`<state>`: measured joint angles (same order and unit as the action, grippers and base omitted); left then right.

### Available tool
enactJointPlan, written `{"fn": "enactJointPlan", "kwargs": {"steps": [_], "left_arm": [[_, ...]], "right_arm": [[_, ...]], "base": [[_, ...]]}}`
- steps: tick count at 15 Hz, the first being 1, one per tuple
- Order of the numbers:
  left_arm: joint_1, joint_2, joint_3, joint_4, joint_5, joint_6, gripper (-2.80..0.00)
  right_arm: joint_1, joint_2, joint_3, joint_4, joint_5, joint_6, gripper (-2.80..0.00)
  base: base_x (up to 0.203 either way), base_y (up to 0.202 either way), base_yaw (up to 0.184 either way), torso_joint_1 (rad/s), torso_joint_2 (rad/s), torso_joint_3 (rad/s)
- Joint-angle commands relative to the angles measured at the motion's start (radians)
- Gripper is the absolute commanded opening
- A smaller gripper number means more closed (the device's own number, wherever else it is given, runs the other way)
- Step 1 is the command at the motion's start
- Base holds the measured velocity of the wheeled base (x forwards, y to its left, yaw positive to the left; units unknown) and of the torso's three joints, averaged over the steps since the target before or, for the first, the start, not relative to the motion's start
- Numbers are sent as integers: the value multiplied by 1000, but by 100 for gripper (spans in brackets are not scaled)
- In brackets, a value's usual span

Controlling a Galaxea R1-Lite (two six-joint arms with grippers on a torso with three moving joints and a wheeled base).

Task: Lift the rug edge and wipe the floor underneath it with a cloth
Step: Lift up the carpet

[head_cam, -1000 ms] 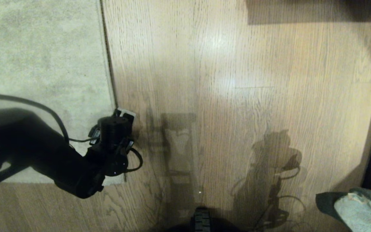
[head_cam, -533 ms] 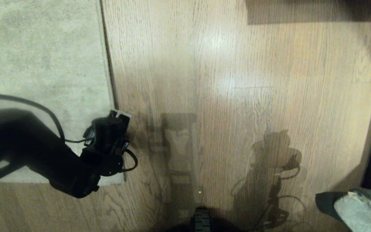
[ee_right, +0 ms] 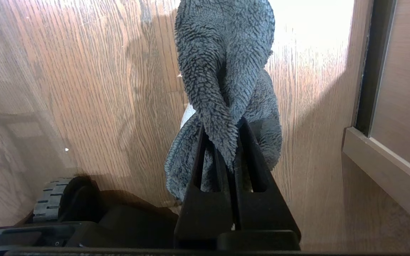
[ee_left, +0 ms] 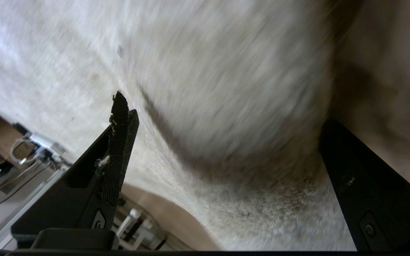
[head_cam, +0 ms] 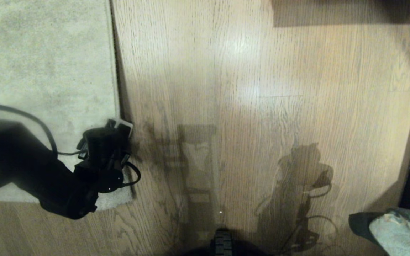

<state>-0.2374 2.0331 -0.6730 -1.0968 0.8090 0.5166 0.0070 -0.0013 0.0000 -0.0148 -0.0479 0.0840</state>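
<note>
Head view: left tool has slid leftward vs a sec ago, and the rug edge near the corner has gone w/ it. The border sits further left now, w/ a wider dark gap beside it, and the near corner looks bunched. Floor beside the rug shows a bit more bare plank. Cloth sits at lower right, unchanged.

Left wrist view: left tool's fingers stand wide apart, rug pile bulging up between them, blurred. No clamp yet; prob. the edge is being dragged or scooped, not lifted, so the grab is still to come.

Right wrist view: right tool is pinched tight on the cloth, which hangs in folds above the floor, well apart from the rug. Wiping can't start till the edge is up.
</note>
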Motion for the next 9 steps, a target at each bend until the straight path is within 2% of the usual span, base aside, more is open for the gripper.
{"fn": "enactJointPlan", "kwargs": {"steps": [1, 5, 9], "left_arm": [[29, -38, 39, -2, 8, 5, 0], [76, -88, 50, -2, -30, 5, 0], [131, -144, 98, -2, -36, 30, 0]], "right_arm": [[1, 1, 0, 0, 0, 0, -280], [1, 1, 0, 0, 0, 0, -280], [1, 1, 0, 0, 0, 0, -280]], "base": [[0, 0, 0, 0, 0, 0], [0, 0, 0, 0, 0, 0], [0, 0, 0, 0, 0, 0]]}}
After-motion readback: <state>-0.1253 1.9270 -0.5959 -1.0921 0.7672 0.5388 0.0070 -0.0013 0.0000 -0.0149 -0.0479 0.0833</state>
